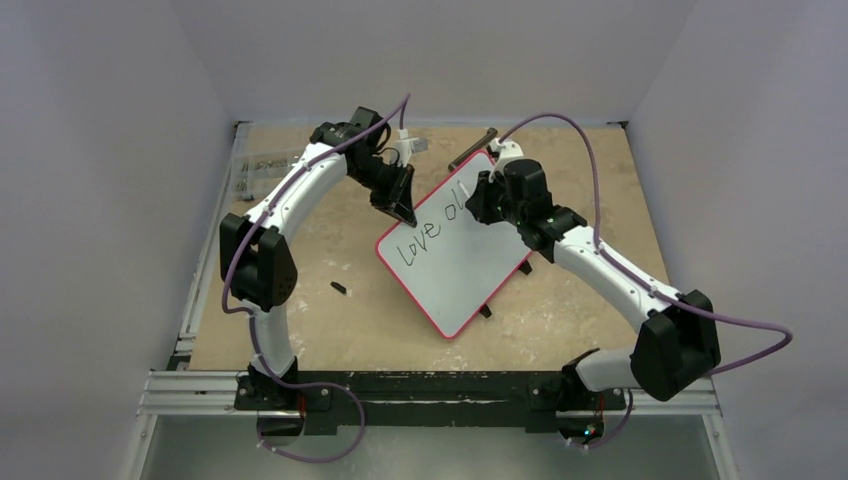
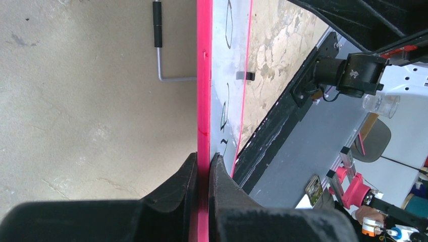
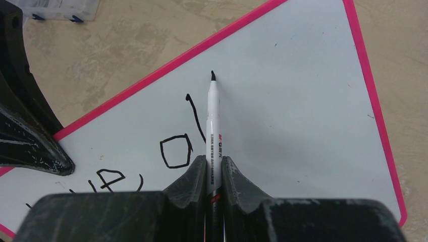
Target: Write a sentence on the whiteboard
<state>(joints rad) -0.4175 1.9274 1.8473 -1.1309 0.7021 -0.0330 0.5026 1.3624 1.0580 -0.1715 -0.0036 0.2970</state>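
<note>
Whiteboard [image 1: 455, 265] lies skewed on the worktop [image 1: 340, 330] at the centre of the top view, with the black words [image 1: 425, 235] "Love ol" across its upper part. Left fingers [image 2: 184, 181] are clamped on its pink rim at the upper left edge. Right fingers [image 3: 194, 174] grip a marker [image 3: 212, 121], its tip beside the last stroke.

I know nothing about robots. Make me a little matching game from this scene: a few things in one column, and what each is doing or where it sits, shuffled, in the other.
1. left claw
2. right claw
3. whiteboard
4. small black piece

A. grips a white marker
B. lies loose on the table, apart from the board
C. pinches the pink rim
D. carries black writing

Pairs: 1-C, 2-A, 3-D, 4-B
</note>
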